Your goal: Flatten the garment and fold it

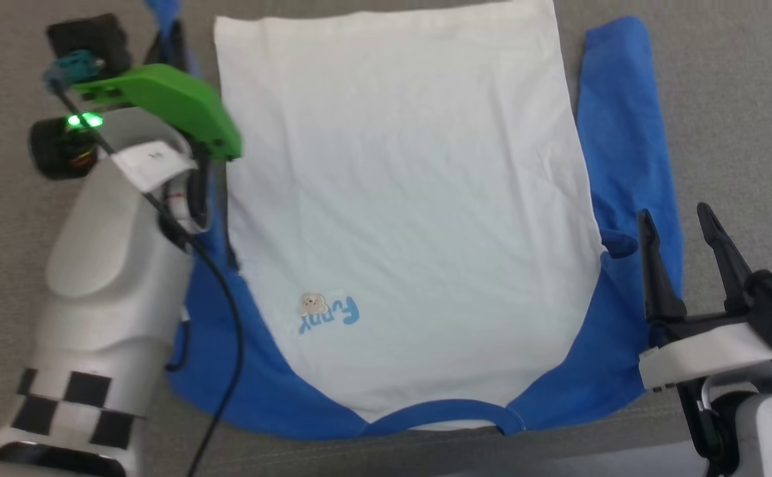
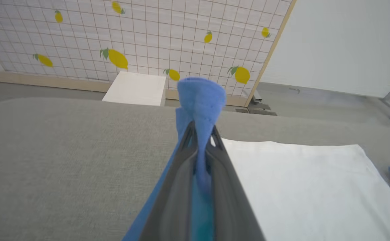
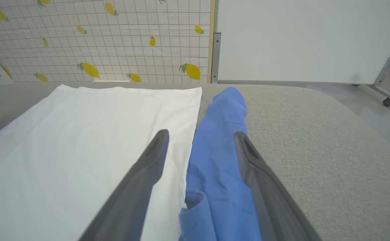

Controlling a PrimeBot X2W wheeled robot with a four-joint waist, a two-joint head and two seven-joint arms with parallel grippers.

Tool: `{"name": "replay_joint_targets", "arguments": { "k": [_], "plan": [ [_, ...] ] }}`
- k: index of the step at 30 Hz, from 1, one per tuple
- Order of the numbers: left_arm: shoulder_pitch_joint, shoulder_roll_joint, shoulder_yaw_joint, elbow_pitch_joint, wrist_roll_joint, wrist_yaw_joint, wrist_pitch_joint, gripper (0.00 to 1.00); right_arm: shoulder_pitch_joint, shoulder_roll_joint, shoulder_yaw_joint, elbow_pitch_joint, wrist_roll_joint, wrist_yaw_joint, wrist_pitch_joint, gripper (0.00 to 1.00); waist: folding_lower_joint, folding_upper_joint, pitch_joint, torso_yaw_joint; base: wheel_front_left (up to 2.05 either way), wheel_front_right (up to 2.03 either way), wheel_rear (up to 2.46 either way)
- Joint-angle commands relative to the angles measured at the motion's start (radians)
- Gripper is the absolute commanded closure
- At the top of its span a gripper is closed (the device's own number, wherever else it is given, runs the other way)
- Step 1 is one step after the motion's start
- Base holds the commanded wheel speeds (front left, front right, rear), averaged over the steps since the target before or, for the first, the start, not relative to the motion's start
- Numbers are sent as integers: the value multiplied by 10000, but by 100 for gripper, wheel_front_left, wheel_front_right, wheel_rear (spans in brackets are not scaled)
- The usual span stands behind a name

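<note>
The garment (image 1: 399, 199) lies spread on the grey table, white body flat, blue neckband (image 1: 439, 411) nearest me. My left gripper (image 2: 201, 131) is shut on the left blue sleeve (image 2: 201, 97), whose end bunches up above the fingertips; in the head view that sleeve end (image 1: 167, 16) pokes out past the green wrist mount (image 1: 174, 106). My right gripper (image 1: 677, 222) stands open over the right blue sleeve (image 1: 624, 132), which lies stretched along the white body's edge. Between the right gripper's (image 3: 201, 135) spread fingers, the sleeve (image 3: 225, 134) and white body (image 3: 81, 150) show.
The grey padded table (image 1: 737, 99) has bare room left and right of the shirt. Beyond its far edge stand a lemon-patterned grid wall (image 2: 131, 33), a white box (image 2: 136, 88) and a white board on a wheeled stand (image 3: 302, 40).
</note>
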State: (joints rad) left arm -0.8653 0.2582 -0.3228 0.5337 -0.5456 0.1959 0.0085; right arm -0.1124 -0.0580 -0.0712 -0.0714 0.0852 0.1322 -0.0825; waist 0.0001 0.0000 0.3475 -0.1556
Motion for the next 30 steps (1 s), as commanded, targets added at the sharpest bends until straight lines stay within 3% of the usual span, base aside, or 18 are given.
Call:
{"name": "replay_joint_targets", "arguments": {
  "k": [1, 7, 11, 17, 30],
  "plan": [
    [187, -241, -161, -511, -33, -111, -159, 100, 180, 26, -60, -74, 33, -15, 70, 0, -1, 0, -758, 442, 0, 0, 0],
    [482, -1184, -1435, -2341, 283, -410, 13, 100, 607, 40, -172, -252, 117, -15, 297, 0, -1, 0, -1557, 484, 0, 0, 0],
    [659, -1705, -2474, -2580, 276, -702, 531, 100, 783, 52, -70, -285, 251, -15, 388, 0, -1, 0, -1783, 197, 0, 0, 0],
    [945, -2030, -3916, -2013, 7, -1004, 970, 100, 849, 68, 75, -190, 485, -15, 321, 0, -1, 0, -1582, -520, 0, 0, 0],
    [1200, -2077, -7386, 68, -547, -1735, 1865, 100, 479, 76, 403, 505, 1221, -15, -368, 0, -1, 0, -587, -1928, 0, 0, 0]
  ]
}}
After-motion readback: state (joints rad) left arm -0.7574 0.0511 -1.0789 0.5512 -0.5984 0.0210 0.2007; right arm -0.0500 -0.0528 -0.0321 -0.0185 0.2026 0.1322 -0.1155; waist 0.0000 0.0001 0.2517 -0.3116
